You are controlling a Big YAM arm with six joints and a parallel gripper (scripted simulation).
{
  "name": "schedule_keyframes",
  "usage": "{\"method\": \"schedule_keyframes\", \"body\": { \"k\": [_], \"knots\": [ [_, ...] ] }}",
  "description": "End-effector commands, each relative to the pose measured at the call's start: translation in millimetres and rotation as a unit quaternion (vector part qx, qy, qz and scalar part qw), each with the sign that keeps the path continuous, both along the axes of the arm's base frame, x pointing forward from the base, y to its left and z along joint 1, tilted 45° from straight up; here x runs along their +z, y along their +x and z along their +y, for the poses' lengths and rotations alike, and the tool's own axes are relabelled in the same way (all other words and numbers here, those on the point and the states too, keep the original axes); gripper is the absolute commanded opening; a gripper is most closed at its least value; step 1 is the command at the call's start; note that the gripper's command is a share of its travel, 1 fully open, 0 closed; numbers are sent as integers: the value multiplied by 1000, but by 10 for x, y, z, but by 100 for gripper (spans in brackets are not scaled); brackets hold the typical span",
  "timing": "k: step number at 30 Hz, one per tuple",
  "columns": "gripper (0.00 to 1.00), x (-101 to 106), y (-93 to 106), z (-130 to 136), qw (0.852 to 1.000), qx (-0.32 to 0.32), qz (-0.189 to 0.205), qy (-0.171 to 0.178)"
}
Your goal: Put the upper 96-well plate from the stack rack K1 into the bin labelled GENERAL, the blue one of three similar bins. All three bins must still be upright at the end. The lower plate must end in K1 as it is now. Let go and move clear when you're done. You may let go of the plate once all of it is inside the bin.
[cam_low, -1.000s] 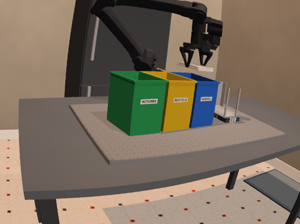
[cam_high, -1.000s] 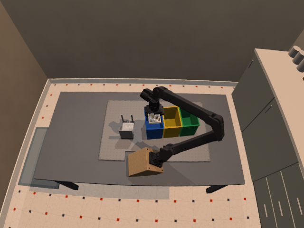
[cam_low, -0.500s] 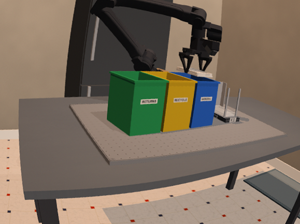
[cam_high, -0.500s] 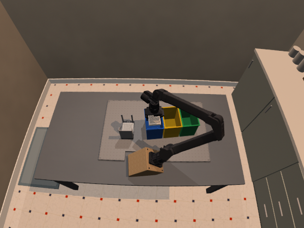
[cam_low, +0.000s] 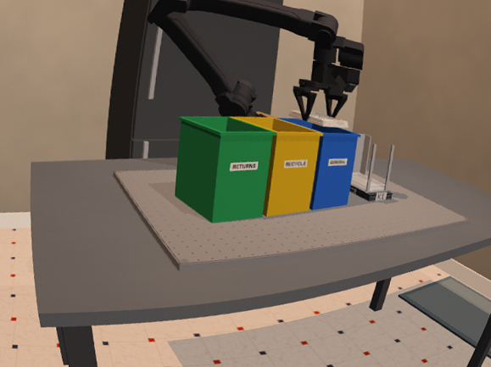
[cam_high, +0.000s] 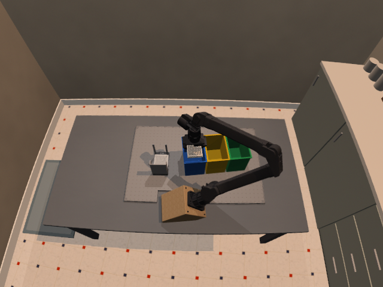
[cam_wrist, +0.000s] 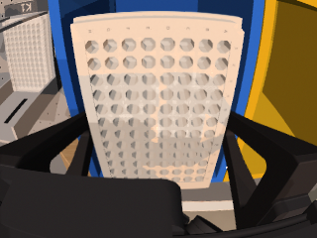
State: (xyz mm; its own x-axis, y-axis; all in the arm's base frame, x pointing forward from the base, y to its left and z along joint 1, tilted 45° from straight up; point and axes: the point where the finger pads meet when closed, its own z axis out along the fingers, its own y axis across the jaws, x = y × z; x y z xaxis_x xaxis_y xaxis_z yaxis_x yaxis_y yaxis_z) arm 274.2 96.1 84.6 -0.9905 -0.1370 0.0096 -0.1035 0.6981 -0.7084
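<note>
Both fingers clamping plate (cam_wrist: pixel 158 93).

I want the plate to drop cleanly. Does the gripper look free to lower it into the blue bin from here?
Probably yes. The gripper holds the plate level, just above the blue bin, whose open mouth lies directly below with nothing across it.

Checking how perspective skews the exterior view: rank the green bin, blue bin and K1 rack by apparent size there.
1. Green bin, nearest the camera, so the rank is unsure.
2. Blue bin.
3. K1 rack, clearly smallest.
</note>
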Motion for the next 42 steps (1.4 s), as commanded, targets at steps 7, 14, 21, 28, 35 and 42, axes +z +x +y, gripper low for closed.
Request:
{"method": "schedule_keyframes", "body": {
  "k": [7, 14, 21, 28, 35, 42],
  "knots": [
    [0, 10, 52, 110, 1000, 15, -6, 8],
    [0, -33, 79, -15, 1000, 1, -5, 5],
    [0, -68, 84, -49, 1000, 1, -5, 5],
    [0, -114, 38, -111, 1000, 1, 0, 1],
    [0, -151, 41, -145, 1000, 1, 1, 1],
    [0, -167, 41, -155, 1000, 3, 0, 2]
  ]
}}
